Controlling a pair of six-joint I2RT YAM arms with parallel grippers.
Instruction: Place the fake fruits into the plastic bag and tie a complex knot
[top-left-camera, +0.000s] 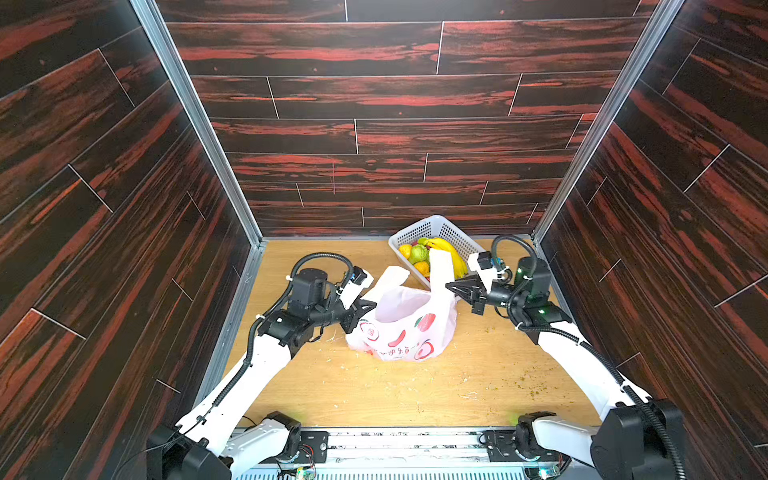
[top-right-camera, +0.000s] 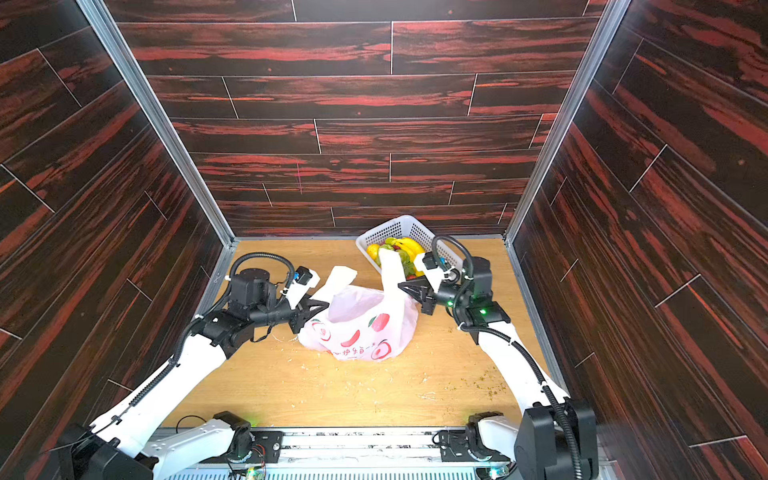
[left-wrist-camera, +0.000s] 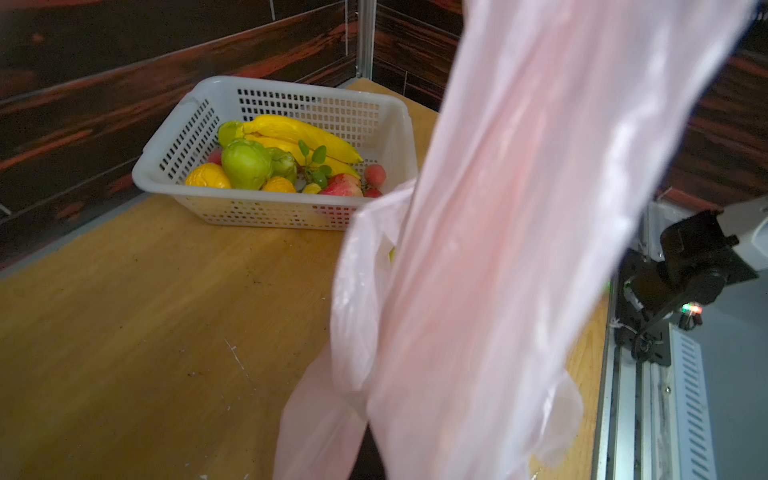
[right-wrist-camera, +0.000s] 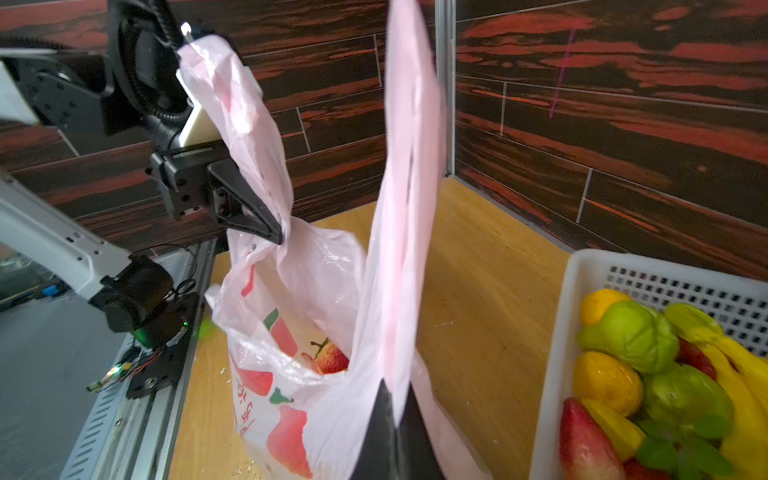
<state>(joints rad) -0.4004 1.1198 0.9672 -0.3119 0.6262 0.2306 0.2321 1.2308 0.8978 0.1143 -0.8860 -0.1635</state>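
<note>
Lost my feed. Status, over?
Left gripper shut on plastic bag strap; right gripper on the other strap. One red fruit inside, other fruits in basket. No knot yet. Nothing blocking.

**Near tabletop open, far right corner crowded**

The near half of the tabletop is bare, and so is the far left strip. The plastic bag stands in the middle with its mouth open between two raised straps. The left hand and right hand each pinch one strap. Just behind the bag, the white basket blocks the far right corner. Walls close three sides.
</note>
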